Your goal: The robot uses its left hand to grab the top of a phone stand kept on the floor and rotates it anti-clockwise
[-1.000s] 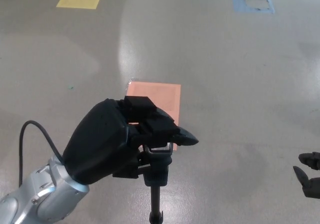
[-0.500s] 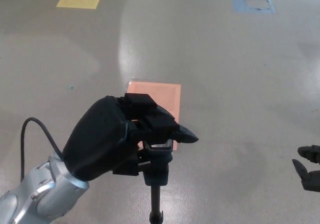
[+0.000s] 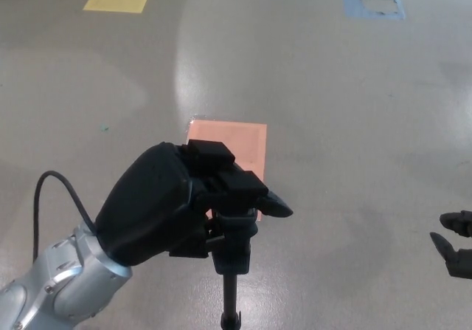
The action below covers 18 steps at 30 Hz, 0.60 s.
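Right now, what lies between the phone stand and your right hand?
Head view: only bare floor between the phone stand and the right hand.

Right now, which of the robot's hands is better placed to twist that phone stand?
The left hand: it is already closed over the top of the phone stand. The right hand sits far off at the picture's edge, holding nothing.

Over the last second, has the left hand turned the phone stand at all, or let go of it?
The left hand is clamped on the top of the phone stand as before; it has not let go. The hand and its fingers shifted only slightly, so any rotation is small, and its direction is unclear. The right hand barely moved at the picture's edge. The orange floor patch stayed put.
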Available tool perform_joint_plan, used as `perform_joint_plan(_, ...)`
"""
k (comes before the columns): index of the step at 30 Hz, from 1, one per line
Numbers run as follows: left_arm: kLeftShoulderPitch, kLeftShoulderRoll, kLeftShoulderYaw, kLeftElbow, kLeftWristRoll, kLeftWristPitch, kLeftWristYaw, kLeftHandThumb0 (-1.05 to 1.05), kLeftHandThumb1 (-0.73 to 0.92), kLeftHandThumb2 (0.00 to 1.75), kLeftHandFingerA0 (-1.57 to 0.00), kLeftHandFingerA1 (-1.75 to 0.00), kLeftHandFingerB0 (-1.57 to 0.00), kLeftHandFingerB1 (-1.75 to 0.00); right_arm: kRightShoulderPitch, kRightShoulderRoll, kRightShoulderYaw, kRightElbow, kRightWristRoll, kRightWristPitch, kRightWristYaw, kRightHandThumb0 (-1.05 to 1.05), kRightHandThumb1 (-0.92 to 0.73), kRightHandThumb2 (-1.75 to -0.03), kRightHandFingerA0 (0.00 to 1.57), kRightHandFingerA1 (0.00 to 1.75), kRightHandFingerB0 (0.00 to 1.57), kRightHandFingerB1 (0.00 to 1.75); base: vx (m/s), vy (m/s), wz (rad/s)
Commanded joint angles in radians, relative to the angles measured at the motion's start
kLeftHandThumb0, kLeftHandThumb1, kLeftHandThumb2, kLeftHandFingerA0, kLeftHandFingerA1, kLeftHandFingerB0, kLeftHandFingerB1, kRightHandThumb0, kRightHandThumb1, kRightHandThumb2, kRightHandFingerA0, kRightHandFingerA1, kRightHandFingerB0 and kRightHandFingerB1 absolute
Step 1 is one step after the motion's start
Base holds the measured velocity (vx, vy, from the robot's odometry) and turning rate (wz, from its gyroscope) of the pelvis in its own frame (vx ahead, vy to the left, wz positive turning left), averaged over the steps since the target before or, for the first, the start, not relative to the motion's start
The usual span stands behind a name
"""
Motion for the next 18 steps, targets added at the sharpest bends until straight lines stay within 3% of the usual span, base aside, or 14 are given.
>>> perform_joint_plan(1, -0.002, 0.008, 0.003, -0.009, -0.010, 0.028, -0.018, -0.14, 0.73, 0.62, -0.91, -0.69, -0.87, -0.61, -0.011, -0.021, -0.001, 0.011, -0.001, 0.011, 0.003, -0.61, -0.89, -0.65, 0.17, 0.29, 0.03, 0.23, 0.00, 0.000, 0.00)
perform_joint_plan(7, -0.002, 0.007, -0.001, -0.003, -0.028, 0.024, -0.028, -0.14, 0.74, 0.62, -0.91, -0.69, -0.88, -0.61, -0.013, -0.023, -0.001, 0.012, 0.000, 0.007, 0.005, -0.60, -0.90, -0.67, 0.15, 0.29, 0.02, 0.24, 0.00, 0.000, 0.00)
perform_joint_plan(8, 0.003, -0.002, -0.008, -0.005, -0.085, 0.048, -0.060, -0.18, 0.73, 0.62, -0.92, -0.69, -0.87, -0.61, -0.015, -0.024, 0.001, 0.013, -0.003, 0.007, 0.005, -0.60, -0.86, -0.70, 0.15, 0.30, 0.07, 0.15, 0.00, 0.000, 0.00)
perform_joint_plan(11, 0.011, -0.012, -0.011, -0.016, -0.131, 0.082, -0.092, -0.21, 0.74, 0.62, -0.91, -0.68, -0.87, -0.60, -0.018, -0.025, 0.005, 0.014, -0.007, 0.008, 0.002, -0.60, -0.86, -0.69, 0.15, 0.30, 0.07, 0.15, 0.00, 0.000, 0.00)
perform_joint_plan(12, 0.022, -0.017, -0.015, -0.036, -0.179, 0.125, -0.128, -0.24, 0.74, 0.62, -0.92, -0.72, -0.87, -0.60, -0.021, -0.024, 0.004, 0.015, -0.006, 0.010, 0.001, -0.63, -0.71, -0.99, 0.08, 0.42, 0.01, 0.27, 0.00, 0.000, 0.00)
perform_joint_plan(13, 0.027, -0.021, -0.017, -0.046, -0.207, 0.148, -0.147, -0.24, 0.73, 0.62, -0.94, -0.70, -0.87, -0.60, -0.022, -0.024, 0.004, 0.015, -0.006, 0.012, 0.001, -0.62, -0.89, -0.66, 0.17, 0.29, 0.04, 0.22, 0.00, 0.000, 0.00)
perform_joint_plan(15, 0.039, -0.031, -0.020, -0.073, -0.270, 0.213, -0.191, -0.25, 0.75, 0.62, -0.93, -0.71, -0.87, -0.60, -0.024, -0.025, 0.004, 0.015, -0.005, 0.013, 0.002, -0.62, -0.85, -0.69, 0.15, 0.30, 0.08, 0.13, 0.00, 0.000, 0.00)
perform_joint_plan(18, 0.051, -0.041, -0.021, -0.109, -0.345, 0.293, -0.244, -0.23, 0.74, 0.62, -0.93, -0.73, -0.86, -0.60, -0.025, -0.025, 0.001, 0.015, -0.002, 0.011, 0.004, -0.62, -0.89, -0.65, 0.17, 0.29, 0.04, 0.22, 0.00, 0.000, 0.00)
